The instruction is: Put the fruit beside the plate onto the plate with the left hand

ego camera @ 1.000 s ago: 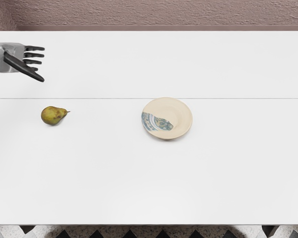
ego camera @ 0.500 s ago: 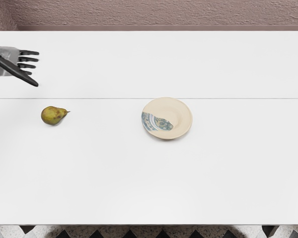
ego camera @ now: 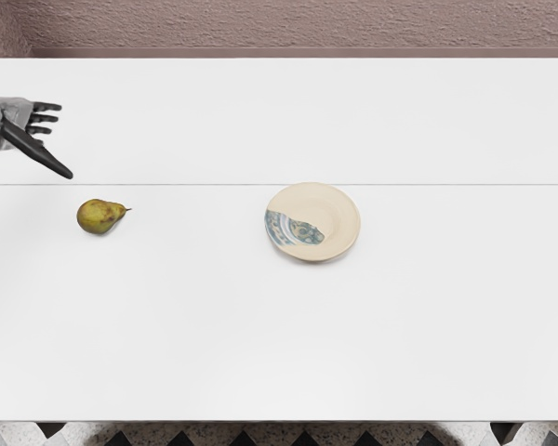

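Apart, pear and plate lie on white table before mauve wall.

Smooth matt white tabletop, glazed ceramic-looking plate, dull speckled skin on the pear, rough stucco wall behind.

Left hand, head view
The left hand has a light grey metallic palm housing and slender matte-black fingers; one long, flat black digit is the largest dark element.
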You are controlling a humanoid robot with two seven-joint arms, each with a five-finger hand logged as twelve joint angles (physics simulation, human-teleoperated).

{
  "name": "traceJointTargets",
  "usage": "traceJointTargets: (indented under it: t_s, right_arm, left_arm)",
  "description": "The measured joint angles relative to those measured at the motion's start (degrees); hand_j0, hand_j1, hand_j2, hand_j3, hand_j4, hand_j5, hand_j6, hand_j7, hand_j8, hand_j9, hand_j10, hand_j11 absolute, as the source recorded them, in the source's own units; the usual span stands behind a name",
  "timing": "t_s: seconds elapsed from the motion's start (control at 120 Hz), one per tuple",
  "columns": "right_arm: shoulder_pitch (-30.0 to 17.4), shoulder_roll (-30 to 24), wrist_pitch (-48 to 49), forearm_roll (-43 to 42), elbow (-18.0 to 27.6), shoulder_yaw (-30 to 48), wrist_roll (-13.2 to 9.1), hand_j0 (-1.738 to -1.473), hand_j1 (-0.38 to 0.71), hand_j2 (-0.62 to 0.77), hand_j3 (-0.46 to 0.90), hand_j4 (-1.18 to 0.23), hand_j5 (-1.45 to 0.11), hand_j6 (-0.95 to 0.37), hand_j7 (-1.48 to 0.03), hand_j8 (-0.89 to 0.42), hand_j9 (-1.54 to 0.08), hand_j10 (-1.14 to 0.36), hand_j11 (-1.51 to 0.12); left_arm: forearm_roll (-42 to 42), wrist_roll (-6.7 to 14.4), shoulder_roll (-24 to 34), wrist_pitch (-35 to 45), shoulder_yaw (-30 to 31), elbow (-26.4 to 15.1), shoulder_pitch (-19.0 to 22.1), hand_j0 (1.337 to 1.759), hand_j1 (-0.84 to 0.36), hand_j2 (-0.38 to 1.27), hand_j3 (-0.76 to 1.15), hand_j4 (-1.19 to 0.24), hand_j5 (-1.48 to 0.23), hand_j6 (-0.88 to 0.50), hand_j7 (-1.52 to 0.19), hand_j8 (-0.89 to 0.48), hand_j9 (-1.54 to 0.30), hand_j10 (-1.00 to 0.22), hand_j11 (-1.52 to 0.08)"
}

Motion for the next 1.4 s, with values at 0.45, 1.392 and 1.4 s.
traceJointTargets:
  t_s: [0.45,1.392,1.4]
  right_arm:
    - [0.0,0.0,0.0,0.0,0.0,0.0,0.0,-1.658,-0.35,0.0,0.0,0.0,0.0,0.0,0.0,0.0,0.0,0.0,0.0]
    - [0.0,0.0,0.0,0.0,0.0,0.0,0.0,-1.658,-0.35,0.0,0.0,0.0,0.0,0.0,0.0,0.0,0.0,0.0,0.0]
    - [0.0,0.0,0.0,0.0,0.0,0.0,0.0,-1.658,-0.35,0.0,0.0,0.0,0.0,0.0,0.0,0.0,0.0,0.0,0.0]
  left_arm:
    - [6.1,5.9,3.6,20.2,4.0,-21.4,0.2,1.658,0.35,0.0,0.0,0.0,0.0,0.0,0.0,0.0,0.0,0.0,0.0]
    - [14.9,10.2,-6.2,38.1,11.3,-25.4,1.1,1.658,0.33,0.0,0.0,-0.02,-0.02,-0.02,-0.02,-0.02,-0.02,-0.02,-0.02]
    - [15.0,10.2,-6.2,38.2,11.4,-25.4,1.1,1.658,0.33,0.0,0.0,-0.02,-0.02,-0.02,-0.02,-0.02,-0.02,-0.02,-0.02]
